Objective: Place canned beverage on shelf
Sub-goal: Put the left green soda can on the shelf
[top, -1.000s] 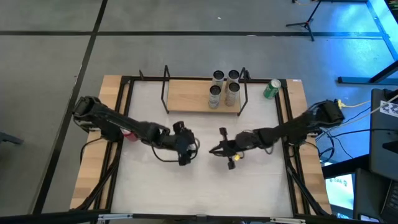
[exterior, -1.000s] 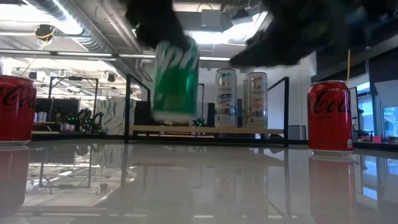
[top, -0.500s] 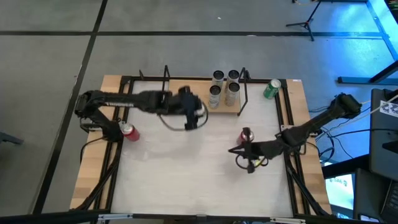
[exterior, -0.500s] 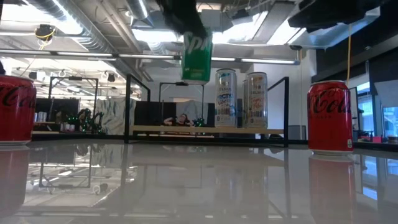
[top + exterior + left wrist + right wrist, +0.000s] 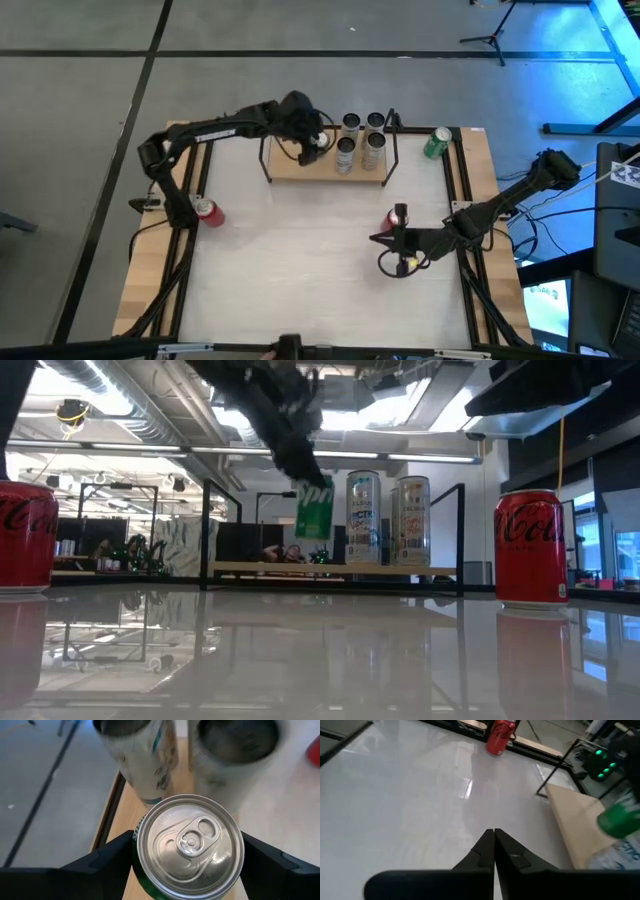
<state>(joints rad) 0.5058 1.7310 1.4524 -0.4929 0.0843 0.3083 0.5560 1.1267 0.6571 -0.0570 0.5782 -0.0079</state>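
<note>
My left gripper (image 5: 311, 141) is shut on a green can (image 5: 314, 508) above the left part of the shelf, a light-wood board (image 5: 300, 162) with black wire frames at both ends. The can's silver top (image 5: 187, 847) fills the left wrist view. Several tall silver cans (image 5: 360, 140) stand on the board's right half. My right gripper (image 5: 378, 240) is shut and empty well above the white table, beside a red can (image 5: 397, 217). My left gripper pinches the green can's upper side walls (image 5: 136, 845) between its two fingers (image 5: 97, 865), one on each side just below the rim. The fingers come from above, slanting down from the table's left. The can hangs nearly upright, clear of the shelf board.
A second red can (image 5: 206, 212) stands near the table's left edge, and another green can (image 5: 437, 143) lies at the far right corner. The two red cans show at the sides of the low view (image 5: 530, 548), (image 5: 25, 535). White tabletop (image 5: 300, 270) lies between the arms.
My left gripper has carried the green can from the middle of the table up and toward the far edge, and now holds it over the shelf next to the silver cans. My right gripper has drawn back toward the table's right edge and then stayed still.
</note>
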